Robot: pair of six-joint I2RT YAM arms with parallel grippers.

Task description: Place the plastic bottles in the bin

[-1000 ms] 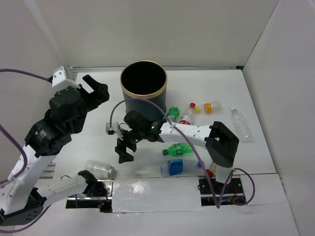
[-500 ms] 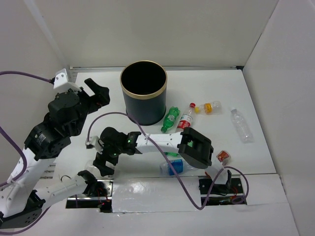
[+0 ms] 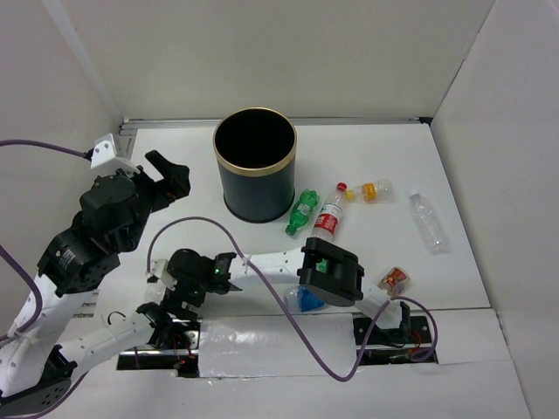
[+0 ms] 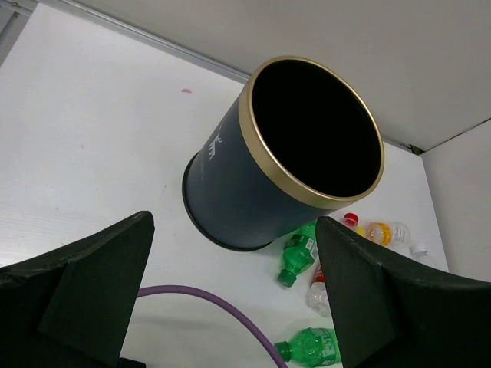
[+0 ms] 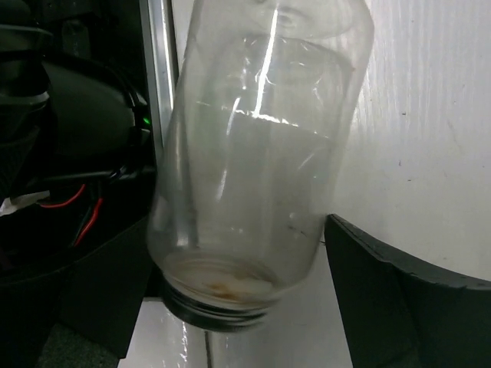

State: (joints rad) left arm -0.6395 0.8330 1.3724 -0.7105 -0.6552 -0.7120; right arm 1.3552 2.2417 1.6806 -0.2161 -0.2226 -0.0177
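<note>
At the worktop's [image 3: 393,157] near-left edge, a clear bottle [image 5: 253,153] is straddled by the right pincer [image 3: 170,297], jaws apart. The left pincer [image 3: 170,170] is held raised, spread wide, facing the upright bin [image 3: 255,188] farther back; a green bottle [image 3: 303,212] is seen lying beside it.

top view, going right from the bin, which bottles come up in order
dark navy cylindrical bin with gold rim → green plastic bottle → clear red-capped bottle with red-white label → small yellow-labelled bottle → clear plastic bottle lying farthest right
</note>
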